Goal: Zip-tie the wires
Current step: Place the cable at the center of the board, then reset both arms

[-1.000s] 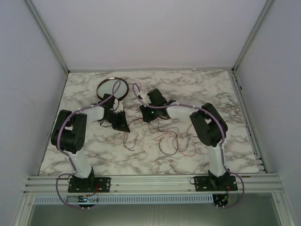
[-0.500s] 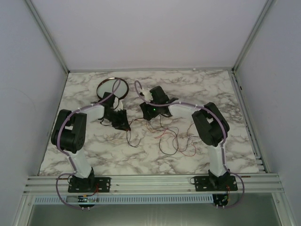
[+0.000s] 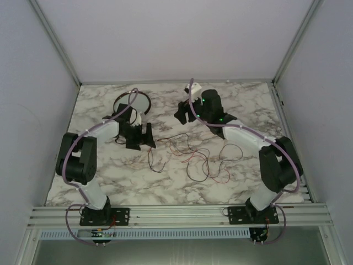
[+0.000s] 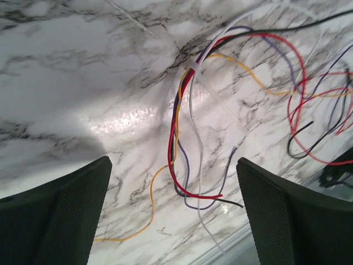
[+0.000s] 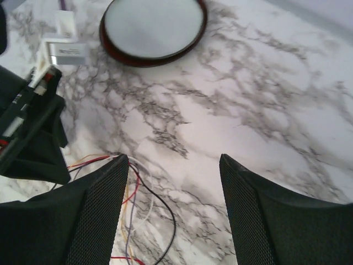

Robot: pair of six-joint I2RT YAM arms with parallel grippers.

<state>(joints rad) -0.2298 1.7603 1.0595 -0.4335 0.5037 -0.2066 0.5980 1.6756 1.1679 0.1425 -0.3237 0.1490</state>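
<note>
My left gripper (image 4: 172,161) hung wide and empty over the wires (image 4: 177,110) sprawled across the middle of the table (image 3: 127,179), my right gripper (image 5: 174,157) likewise wide nearer the far edge; a white zip tie (image 4: 194,67) sat round the bundle, so I judged tightening was done, and the next move called for drawing both open grippers back from the wires.

Cut off by the right edge in the left wrist view: the wires (image 4: 178,110) (too thin overhead to count strands). Partly hidden behind the left arm (image 3: 107,128): the dish (image 3: 144,102).

wires (image 4: 177,110) bundled by white zip tie (image 4: 194,67) | on marble table (image 4: 77,83) | left tool (image 4: 174,165) spread, empty
</note>
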